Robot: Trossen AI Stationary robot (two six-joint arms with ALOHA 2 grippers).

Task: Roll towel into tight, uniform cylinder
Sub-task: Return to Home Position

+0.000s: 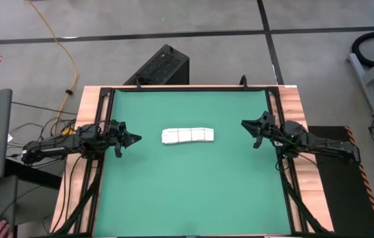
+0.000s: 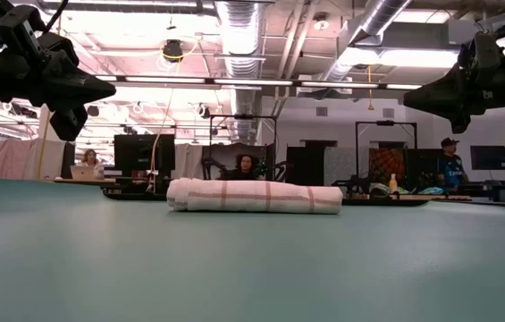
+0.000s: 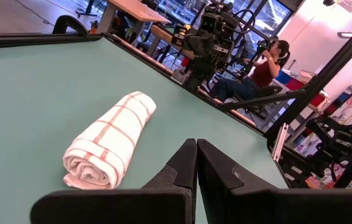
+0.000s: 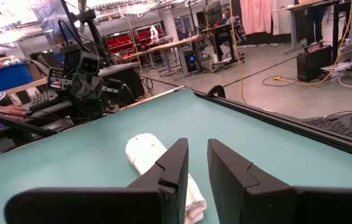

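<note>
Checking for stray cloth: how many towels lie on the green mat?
1. The rolled towel lies near the middle of the green mat, between the left gripper and the right gripper, touching neither. No other shows.

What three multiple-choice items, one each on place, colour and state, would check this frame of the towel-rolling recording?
1. Where does the towel lie?
A. On the green mat, between the left gripper and the right gripper
B. Clamped in one gripper
C. On the floor

2. What colour are the towel's lines?
A. Blue
B. Red
C. Yellow

3. What state is the towel in?
A. Spread flat
B. Crumpled in a heap
C. Rolled into a cylinder

Key:
1 A: the high view shows it mid-mat, apart from both grippers.
2 B: the low view shows red lines on white cloth.
3 C: the left wrist view shows the spiral at its end.
</note>
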